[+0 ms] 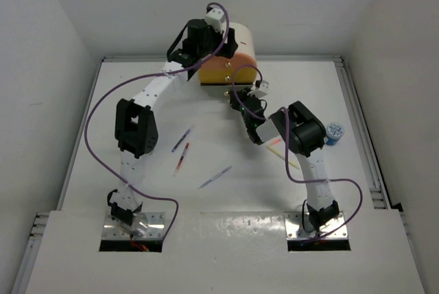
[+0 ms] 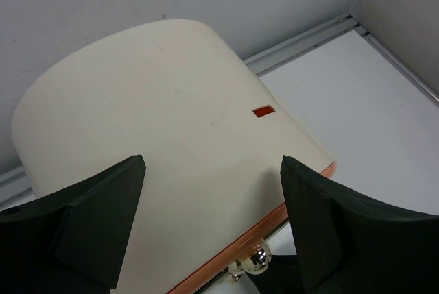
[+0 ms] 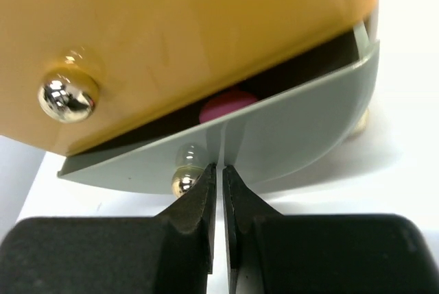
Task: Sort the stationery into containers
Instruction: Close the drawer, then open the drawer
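Right fingers [image 3: 192, 205] pinched together at grey drawer [image 3: 295, 126], left fingers [image 2: 103, 205] spread — reaching over cream box [image 2: 158, 95]

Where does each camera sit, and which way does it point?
Top: fixed above and behind, looking down on the table; left arm and right arm show, bases nearest.
Left wrist: on the left arm, looking down on the box's arched top; the open left gripper shows.
Right wrist: on the right arm, facing a grey drawer close up; the shut right gripper shows.
All three see the box.
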Controlling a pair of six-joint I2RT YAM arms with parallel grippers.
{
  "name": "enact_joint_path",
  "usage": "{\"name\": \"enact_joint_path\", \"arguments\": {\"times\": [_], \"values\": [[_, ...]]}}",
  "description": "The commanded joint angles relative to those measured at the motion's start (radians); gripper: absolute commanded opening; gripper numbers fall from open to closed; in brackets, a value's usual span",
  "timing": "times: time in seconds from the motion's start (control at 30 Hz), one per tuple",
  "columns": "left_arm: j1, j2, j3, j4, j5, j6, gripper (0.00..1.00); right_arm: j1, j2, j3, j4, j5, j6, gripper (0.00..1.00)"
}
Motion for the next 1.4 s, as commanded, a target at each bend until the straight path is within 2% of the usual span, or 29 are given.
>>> {"name": "enact_joint_path", "arguments": {"times": [0.0, 0.43, 0.63, 0.77, 0.83, 0.87, 0.9, 1.0, 1.17, 1.37], "values": [[0.005, 0.036, -0.019, -0.045, 0.029, -0.038, 0.86, 0.004, 0.024, 0.081, 0.165, 0.014, -0.020, 0.08], [0.005, 0.037, -0.019, -0.057, 0.023, -0.035, 0.86, 0.003, 0.087, 0.130, 0.269, 0.008, -0.084, 0.17], [0.008, 0.033, -0.018, -0.062, 0.023, -0.029, 0.87, 0.001, 0.053, 0.079, 0.340, -0.046, -0.184, 0.21], [0.008, 0.025, -0.013, -0.060, 0.023, -0.031, 0.87, 0.000, 0.036, 0.052, 0.380, -0.087, -0.291, 0.28], [0.006, 0.014, -0.010, -0.060, 0.022, -0.029, 0.87, -0.003, 0.005, 0.013, 0.420, -0.139, -0.337, 0.30], [0.008, 0.008, -0.012, -0.059, 0.020, -0.029, 0.87, -0.008, -0.014, -0.034, 0.429, -0.173, -0.345, 0.37], [0.008, 0.004, -0.012, -0.059, 0.020, -0.028, 0.87, -0.019, -0.060, -0.059, 0.438, -0.261, -0.354, 0.40], [0.008, -0.009, -0.010, -0.059, 0.025, -0.028, 0.87, -0.025, -0.157, -0.152, 0.428, -0.377, -0.350, 0.49], [0.012, -0.016, -0.013, -0.050, 0.026, -0.058, 0.88, -0.020, -0.239, -0.189, 0.372, -0.331, -0.293, 0.49], [0.016, -0.007, 0.004, -0.039, 0.066, -0.089, 0.87, -0.008, -0.162, -0.077, 0.385, -0.258, -0.353, 0.45]]}}
